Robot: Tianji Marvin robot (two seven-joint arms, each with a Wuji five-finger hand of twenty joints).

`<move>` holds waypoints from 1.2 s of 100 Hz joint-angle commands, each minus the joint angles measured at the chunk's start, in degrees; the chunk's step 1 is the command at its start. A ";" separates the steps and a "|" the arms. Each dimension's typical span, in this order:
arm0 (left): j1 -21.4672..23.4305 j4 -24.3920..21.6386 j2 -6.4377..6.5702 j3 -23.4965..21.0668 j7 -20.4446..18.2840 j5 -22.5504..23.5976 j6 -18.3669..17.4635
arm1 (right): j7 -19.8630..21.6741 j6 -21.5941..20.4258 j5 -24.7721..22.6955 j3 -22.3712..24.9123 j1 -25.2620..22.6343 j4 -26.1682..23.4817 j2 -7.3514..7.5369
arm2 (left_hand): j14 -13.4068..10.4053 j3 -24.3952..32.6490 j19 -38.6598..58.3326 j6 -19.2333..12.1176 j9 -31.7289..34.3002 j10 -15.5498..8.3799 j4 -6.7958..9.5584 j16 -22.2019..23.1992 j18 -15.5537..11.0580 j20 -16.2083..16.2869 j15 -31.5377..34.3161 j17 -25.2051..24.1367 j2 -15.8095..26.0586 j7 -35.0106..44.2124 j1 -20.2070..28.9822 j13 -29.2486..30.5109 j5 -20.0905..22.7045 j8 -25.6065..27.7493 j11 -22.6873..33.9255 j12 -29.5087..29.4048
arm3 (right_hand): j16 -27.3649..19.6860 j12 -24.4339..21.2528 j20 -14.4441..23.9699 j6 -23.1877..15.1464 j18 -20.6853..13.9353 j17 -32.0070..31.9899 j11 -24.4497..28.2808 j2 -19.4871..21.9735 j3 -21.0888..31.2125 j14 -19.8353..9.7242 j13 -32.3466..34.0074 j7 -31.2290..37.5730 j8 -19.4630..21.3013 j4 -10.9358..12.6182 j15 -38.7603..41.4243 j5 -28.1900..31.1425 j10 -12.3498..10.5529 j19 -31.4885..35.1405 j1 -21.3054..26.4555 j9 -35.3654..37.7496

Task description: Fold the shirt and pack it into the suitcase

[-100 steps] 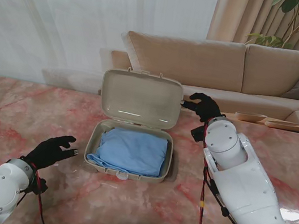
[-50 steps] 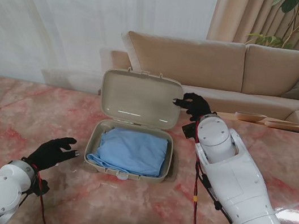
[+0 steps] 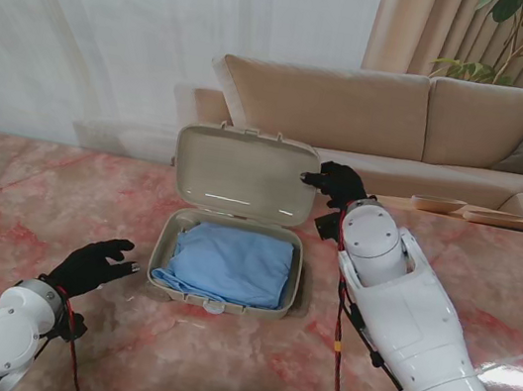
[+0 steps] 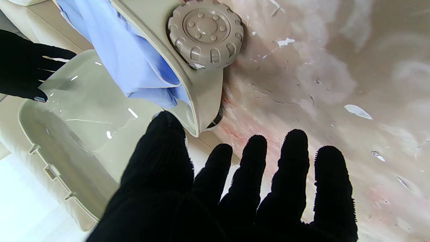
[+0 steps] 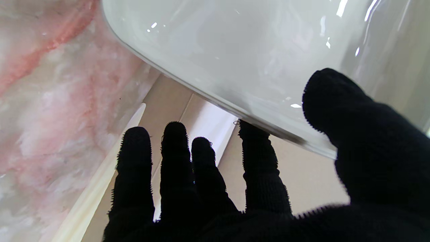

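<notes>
- Now: folded shirt (image 3: 233,264) inside suitcase (image 3: 159,259), mid-table (image 3: 30,197).
- R hand (image 3: 338,183) at raised lid (image 3: 240,175) right edge, fingers spread, touching rim; grip unclear.
- L hand (image 3: 94,266) open, empty, just left of suitcase.

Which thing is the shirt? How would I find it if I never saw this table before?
Look at the pink marble table, then the open beige suitcase in its middle, with its lid standing up. The shirt is the folded cloth lying inside the bottom half. It is the only light blue thing there.
</notes>
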 commanded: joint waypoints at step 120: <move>1.63 0.02 -0.28 0.00 0.72 0.69 0.71 | 7.10 -14.06 -17.21 3.03 -9.52 -7.83 6.05 | 1.17 -1.95 -1.21 -2.15 1.90 -1.47 0.77 -0.76 1.85 -0.26 -0.88 -1.05 1.74 -0.58 1.14 0.46 1.04 0.12 -0.88 0.07 | -0.96 -1.75 1.27 -0.84 -0.29 0.23 -1.02 -0.03 1.26 -2.03 -0.15 -0.05 -0.99 0.28 -0.57 1.99 -2.61 -1.00 0.01 3.15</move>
